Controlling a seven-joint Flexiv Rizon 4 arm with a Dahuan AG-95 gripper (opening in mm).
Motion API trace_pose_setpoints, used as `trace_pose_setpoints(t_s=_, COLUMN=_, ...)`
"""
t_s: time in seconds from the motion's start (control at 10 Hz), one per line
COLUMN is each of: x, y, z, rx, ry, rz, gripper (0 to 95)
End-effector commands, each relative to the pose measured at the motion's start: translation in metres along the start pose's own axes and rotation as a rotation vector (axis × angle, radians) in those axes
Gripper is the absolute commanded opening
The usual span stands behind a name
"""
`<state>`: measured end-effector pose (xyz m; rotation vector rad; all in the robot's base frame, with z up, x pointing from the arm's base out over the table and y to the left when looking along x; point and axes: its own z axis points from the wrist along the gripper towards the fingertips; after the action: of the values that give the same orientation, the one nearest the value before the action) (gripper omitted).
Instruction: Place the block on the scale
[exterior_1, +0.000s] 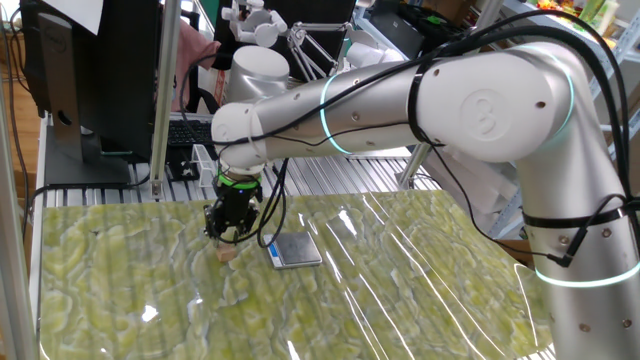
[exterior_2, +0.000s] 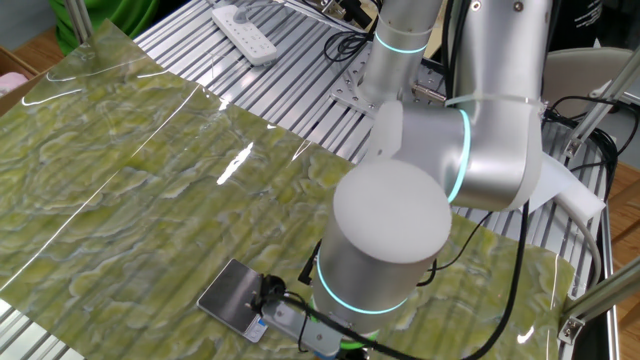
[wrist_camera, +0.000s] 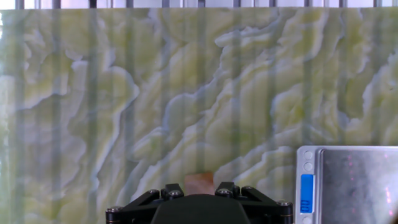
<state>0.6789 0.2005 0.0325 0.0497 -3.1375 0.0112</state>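
**Green Marbled Tabletop, Claw Low Over Block**

Green-and-white marbled tabletop (exterior_1: 400, 290), ribbed metal strip along far edge. Hovered low toward far edge: gripper (exterior_1: 228, 236), just above block (exterior_1: 228, 255). Block (wrist_camera: 199, 182) seen partly hidden behind fingers in hand view. Claw was partly open. Scale (exterior_1: 295, 250) lay flat just beside block, apart from it, plate bare (wrist_camera: 357, 183).

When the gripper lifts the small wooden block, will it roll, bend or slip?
The block looks like a flat-sided wooden cube, so it should probably stay put rather than roll. It appears rigid and, being much smaller than the scale, likely very light. Its small faces may let it twist between the gripper fingers.
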Motion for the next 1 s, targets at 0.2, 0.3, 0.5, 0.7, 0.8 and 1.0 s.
trace_pose_setpoints(t_s=0.2, x=0.0031, y=0.0009, z=0.006, rx=0.0, ry=-0.002, rz=0.008, gripper=38.0)
trace_pose_setpoints(t_s=0.3, x=0.0036, y=0.0011, z=0.0067, rx=0.0, ry=-0.002, rz=0.009, gripper=38.0)
trace_pose_setpoints(t_s=0.5, x=0.0044, y=0.0024, z=0.0087, rx=-0.001, ry=-0.001, rz=0.011, gripper=38.0)
trace_pose_setpoints(t_s=0.7, x=0.004, y=0.0022, z=0.0101, rx=-0.002, ry=-0.002, rz=0.011, gripper=38.0)
trace_pose_setpoints(t_s=0.8, x=0.0036, y=0.0025, z=0.0117, rx=-0.002, ry=-0.002, rz=0.011, gripper=38.0)
trace_pose_setpoints(t_s=1.0, x=0.0032, y=0.0031, z=0.0135, rx=-0.002, ry=-0.002, rz=0.011, gripper=38.0)
